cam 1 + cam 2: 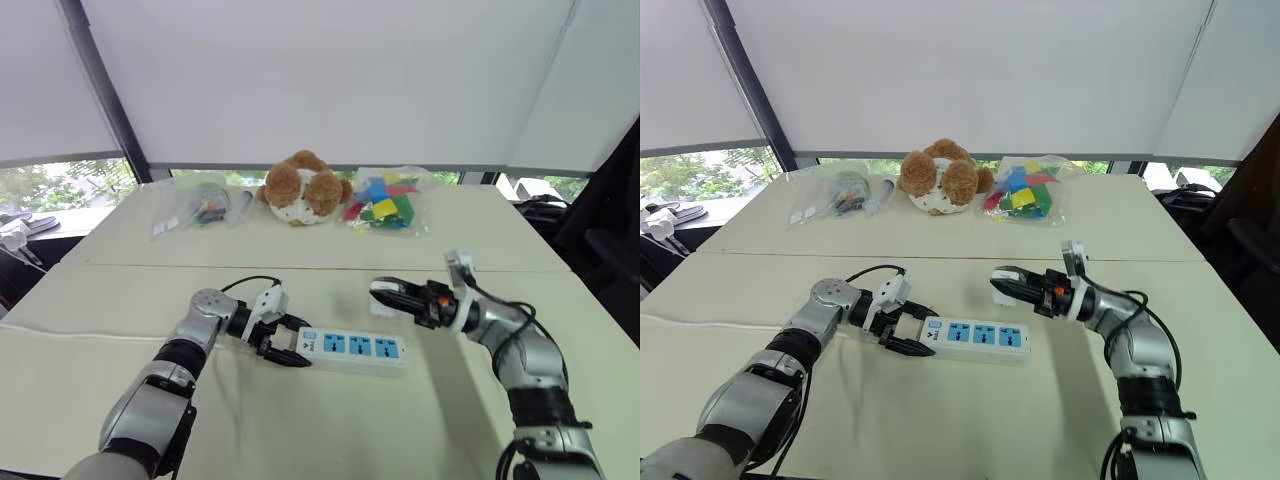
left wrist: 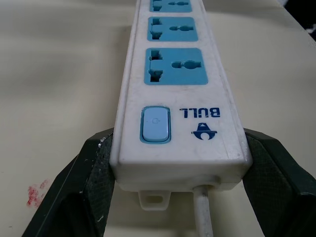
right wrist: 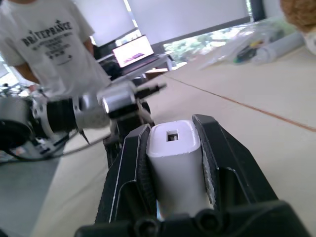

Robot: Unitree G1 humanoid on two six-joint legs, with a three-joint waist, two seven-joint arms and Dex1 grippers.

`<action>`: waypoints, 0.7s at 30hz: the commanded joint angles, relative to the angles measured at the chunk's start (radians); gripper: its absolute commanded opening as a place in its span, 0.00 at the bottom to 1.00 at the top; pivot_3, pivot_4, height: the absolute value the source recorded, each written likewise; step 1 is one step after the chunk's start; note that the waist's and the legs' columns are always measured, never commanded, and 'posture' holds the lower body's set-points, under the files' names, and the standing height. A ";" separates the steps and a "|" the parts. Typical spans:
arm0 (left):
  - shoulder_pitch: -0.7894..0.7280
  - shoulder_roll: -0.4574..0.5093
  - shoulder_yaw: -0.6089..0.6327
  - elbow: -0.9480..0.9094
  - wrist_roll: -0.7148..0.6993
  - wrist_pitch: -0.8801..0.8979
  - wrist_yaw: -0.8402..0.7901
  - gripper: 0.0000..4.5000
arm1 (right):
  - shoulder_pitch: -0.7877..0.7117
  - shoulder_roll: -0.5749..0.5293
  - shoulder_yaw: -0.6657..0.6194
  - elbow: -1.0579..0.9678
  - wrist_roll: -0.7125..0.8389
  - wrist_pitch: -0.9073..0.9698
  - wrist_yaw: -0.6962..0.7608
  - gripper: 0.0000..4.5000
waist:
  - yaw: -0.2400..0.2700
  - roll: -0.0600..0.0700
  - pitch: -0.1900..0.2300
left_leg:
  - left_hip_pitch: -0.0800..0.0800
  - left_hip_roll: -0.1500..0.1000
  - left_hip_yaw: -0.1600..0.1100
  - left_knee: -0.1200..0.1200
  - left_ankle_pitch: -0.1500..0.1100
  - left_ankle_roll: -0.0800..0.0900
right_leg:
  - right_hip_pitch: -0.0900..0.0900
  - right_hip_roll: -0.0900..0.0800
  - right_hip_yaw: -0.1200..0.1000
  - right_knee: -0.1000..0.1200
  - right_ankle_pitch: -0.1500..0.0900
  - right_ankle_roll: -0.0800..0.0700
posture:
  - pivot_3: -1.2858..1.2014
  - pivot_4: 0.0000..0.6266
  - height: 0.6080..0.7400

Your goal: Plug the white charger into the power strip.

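While left fingers (image 2: pixel 86 182) clamp power strip (image 2: pixel 177 89) end, right fingers (image 3: pixel 131 163) seemingly pinch white charger (image 3: pixel 175 168).

The power strip (image 1: pixel 355 348) lies flat on the table (image 1: pixel 330 420), and the air above its three blue sockets is open. The left gripper (image 1: pixel 285 343) clamps the switch end from both sides, so that end is blocked. The right gripper (image 1: pixel 385 292), closed on the white charger (image 3: pixel 174 165), hangs above and just behind the strip's far end, with free room between them. The strip's cord (image 1: pixel 247 283) runs under the left gripper and off to the left. Far back, well apart, sit the plush bear (image 1: pixel 303 187), a bag of coloured blocks (image 1: pixel 385 201) and a clear bag (image 1: pixel 200 207). The table in front of the strip offers bare surface.
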 commanded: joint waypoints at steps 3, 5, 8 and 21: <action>-0.005 0.034 -0.077 -0.002 0.002 -0.001 -0.030 0.66 | 0.040 0.005 0.023 -0.010 0.012 -0.102 -0.012 0.18 | -0.010 -0.001 0.000 | 0.001 0.000 0.000 0.000 0.000 0.000 | 0.000 0.001 0.000 0.000 0.000 0.000 | 0.52 0.24 0.99; -0.002 0.042 -0.089 -0.015 -0.011 0.004 -0.030 0.66 | 0.046 0.016 0.040 0.000 0.009 -0.125 -0.018 0.18 | -0.011 -0.001 0.001 | 0.001 0.001 0.000 0.000 0.000 0.000 | 0.000 0.001 0.000 0.000 0.000 0.000 | 0.52 0.24 0.99; 0.005 0.053 -0.109 -0.030 -0.025 0.007 -0.030 0.66 | 0.043 0.034 0.059 0.030 0.010 -0.158 -0.024 0.18 | -0.010 -0.001 0.001 | 0.001 0.001 0.000 0.000 0.000 0.000 | 0.000 0.001 0.000 0.000 0.000 0.000 | 0.52 0.24 0.99; 0.002 0.077 -0.141 -0.035 -0.056 0.012 -0.030 0.66 | 0.087 0.030 0.104 0.054 0.021 -0.179 -0.013 0.18 | -0.007 -0.003 0.002 | 0.001 0.001 0.000 0.000 0.000 0.000 | 0.000 0.001 0.000 0.000 0.000 0.000 | 0.52 0.24 0.99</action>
